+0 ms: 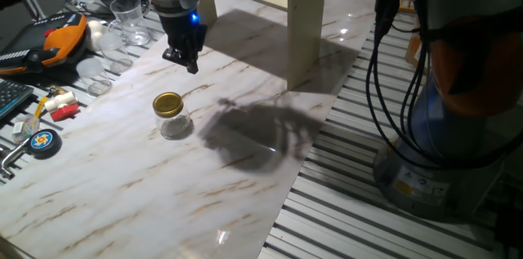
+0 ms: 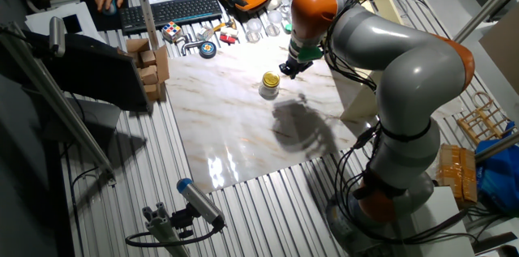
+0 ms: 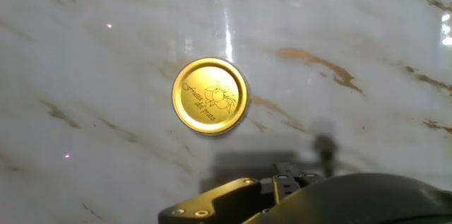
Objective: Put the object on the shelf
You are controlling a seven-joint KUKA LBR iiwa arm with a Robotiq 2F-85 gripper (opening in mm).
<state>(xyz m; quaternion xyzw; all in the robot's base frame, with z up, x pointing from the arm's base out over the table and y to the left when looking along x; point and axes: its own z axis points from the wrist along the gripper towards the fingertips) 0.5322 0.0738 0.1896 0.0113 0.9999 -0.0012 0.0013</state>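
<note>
The jar (image 1: pixel 170 115) is a small clear glass with a gold screw lid, standing upright on the marble table top. It also shows in the other fixed view (image 2: pixel 270 85), and the hand view shows its lid from above (image 3: pixel 210 95). My gripper (image 1: pixel 185 60) hangs above the table just behind and right of the jar, not touching it; its fingers are shut and empty. It also shows in the other fixed view (image 2: pixel 289 68). The cream shelf (image 1: pixel 306 22) stands at the table's far side; two upright panels show here. It also shows in the other fixed view (image 2: pixel 362 87).
A lidless drinking glass (image 1: pixel 127 14) and a few small clear cups stand at the back left. A keyboard, an orange controller (image 1: pixel 61 38), a round tape (image 1: pixel 42 141) and small tools lie along the left edge. Cables and the robot base (image 1: pixel 458 120) are on the right.
</note>
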